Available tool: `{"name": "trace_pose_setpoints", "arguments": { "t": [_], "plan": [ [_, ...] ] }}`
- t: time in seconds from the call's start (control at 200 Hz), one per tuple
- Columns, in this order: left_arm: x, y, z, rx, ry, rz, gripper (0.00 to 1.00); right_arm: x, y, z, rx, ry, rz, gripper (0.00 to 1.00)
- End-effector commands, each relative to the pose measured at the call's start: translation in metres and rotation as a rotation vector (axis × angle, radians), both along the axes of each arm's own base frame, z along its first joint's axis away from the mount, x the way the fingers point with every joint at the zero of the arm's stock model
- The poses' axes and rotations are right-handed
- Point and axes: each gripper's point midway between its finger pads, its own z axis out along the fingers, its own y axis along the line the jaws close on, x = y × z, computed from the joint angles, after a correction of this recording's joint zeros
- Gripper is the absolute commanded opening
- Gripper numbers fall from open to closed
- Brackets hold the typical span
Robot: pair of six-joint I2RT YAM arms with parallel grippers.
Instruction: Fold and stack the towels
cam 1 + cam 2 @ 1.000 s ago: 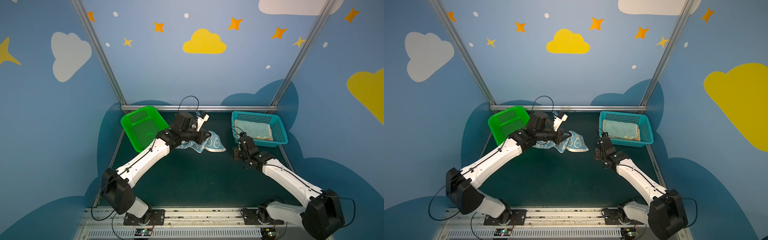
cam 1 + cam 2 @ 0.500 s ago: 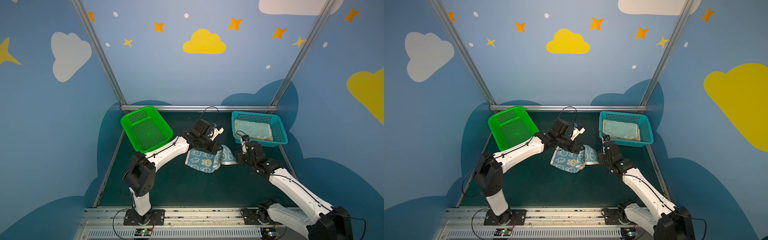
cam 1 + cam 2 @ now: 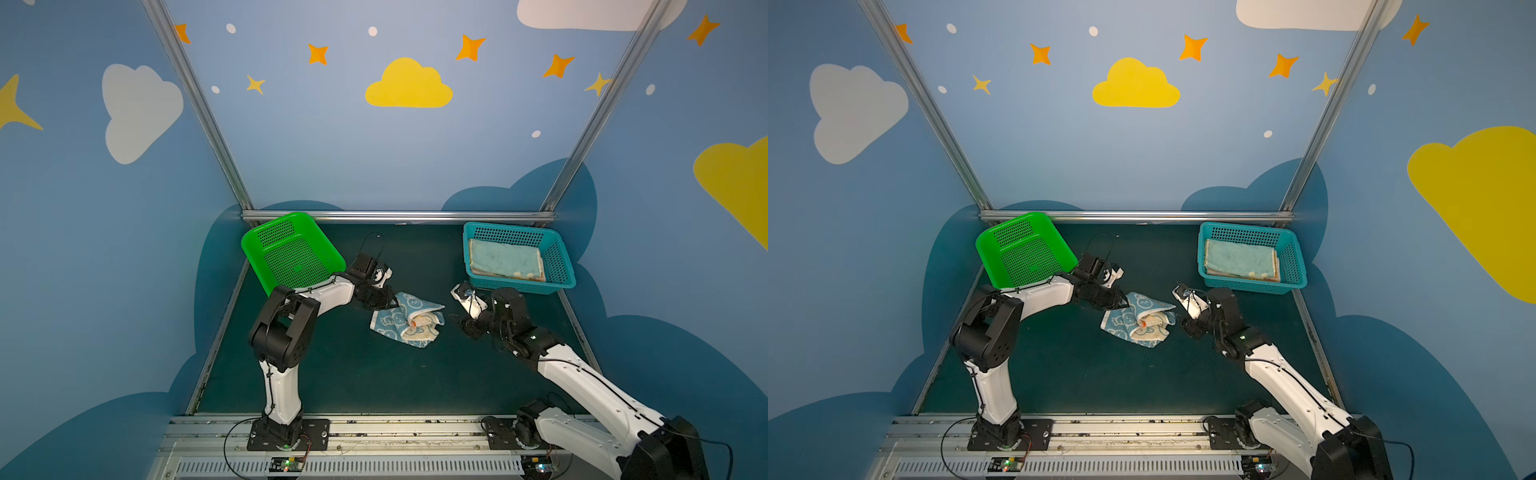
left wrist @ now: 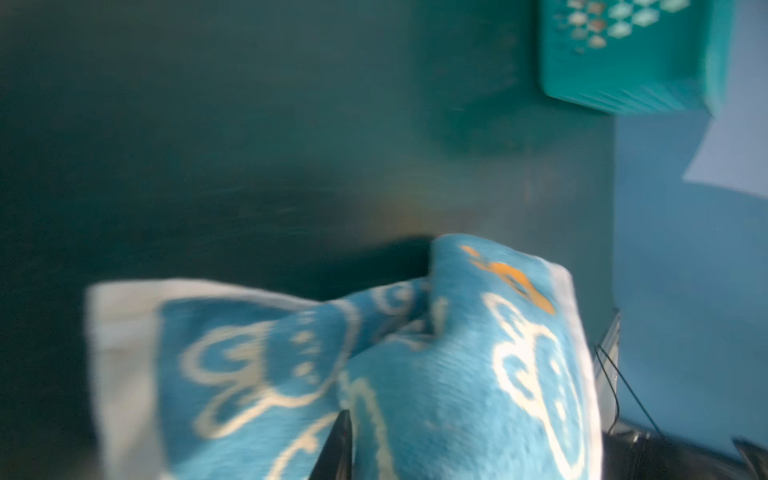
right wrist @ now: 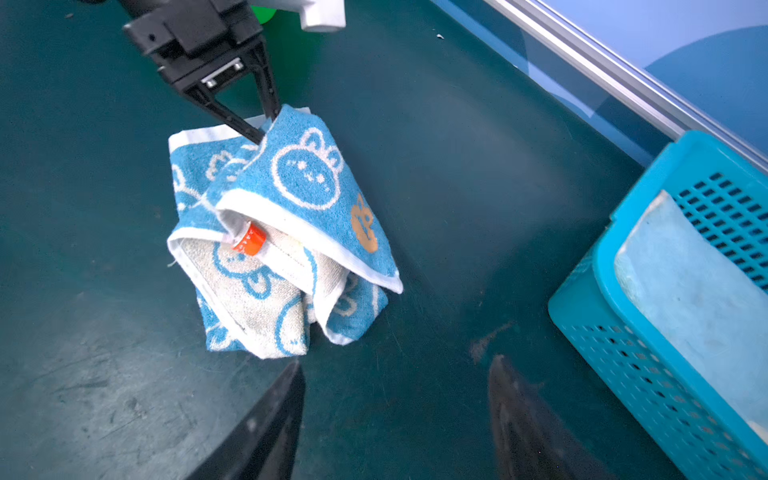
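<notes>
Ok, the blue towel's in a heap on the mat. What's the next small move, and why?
Probably bring the open right hand in to pinch the nearest corner of the blue towel. It lies crumpled and folded over itself, with the left hand at its opposite corner, so a second grip should let both arms spread it flat.

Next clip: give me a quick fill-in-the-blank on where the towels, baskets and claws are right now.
1. The crumpled towel on the mat is mostly ____ with white rabbits.
2. The folded towels lie in the basket on the ____ side of both top views.
3. The green basket holds ____ towels.
4. The right claw has its jaws ____, with nothing between them.
Missing words: blue; right; no; open.
</notes>
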Motion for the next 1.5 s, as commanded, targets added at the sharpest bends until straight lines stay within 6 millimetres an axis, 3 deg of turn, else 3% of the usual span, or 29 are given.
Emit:
{"name": "trace_pose_setpoints", "arguments": {
  "t": [0.0, 0.075, 0.13, 0.165, 0.18, 0.32, 0.516, 0.786, 1.492],
  "plan": [
    [0.010, 0.006, -0.004, 0.008, -0.012, 0.042, 0.39, -0.002, 0.012, -0.003, -0.073, 0.004, 0.129, 0.66],
    [0.008, 0.009, -0.011, 0.019, -0.005, 0.043, 0.55, 0.007, 0.009, -0.007, -0.129, 0.012, 0.114, 0.65],
    [0.007, 0.011, -0.015, 0.026, -0.003, 0.046, 0.75, 0.014, 0.005, -0.011, -0.171, 0.019, 0.097, 0.64],
    [0.006, 0.011, -0.015, 0.023, -0.006, 0.047, 0.97, 0.017, 0.004, -0.015, -0.198, 0.019, 0.101, 0.64],
    [0.006, 0.011, -0.016, 0.021, -0.006, 0.047, 1.00, 0.019, 0.004, -0.016, -0.211, 0.019, 0.103, 0.64],
    [0.005, 0.011, -0.006, -0.008, -0.047, 0.055, 1.00, 0.034, -0.004, -0.032, -0.313, 0.027, 0.077, 0.61],
    [0.006, 0.024, 0.021, 0.030, -0.151, 0.093, 1.00, 0.036, -0.008, -0.064, -0.426, 0.066, 0.141, 0.57],
    [0.010, 0.052, 0.042, 0.112, -0.228, 0.163, 1.00, 0.034, 0.012, -0.075, -0.376, 0.075, 0.246, 0.52],
    [0.003, 0.069, 0.046, 0.134, -0.242, 0.194, 1.00, 0.046, 0.040, -0.099, -0.434, 0.104, 0.351, 0.48]
  ]
}}
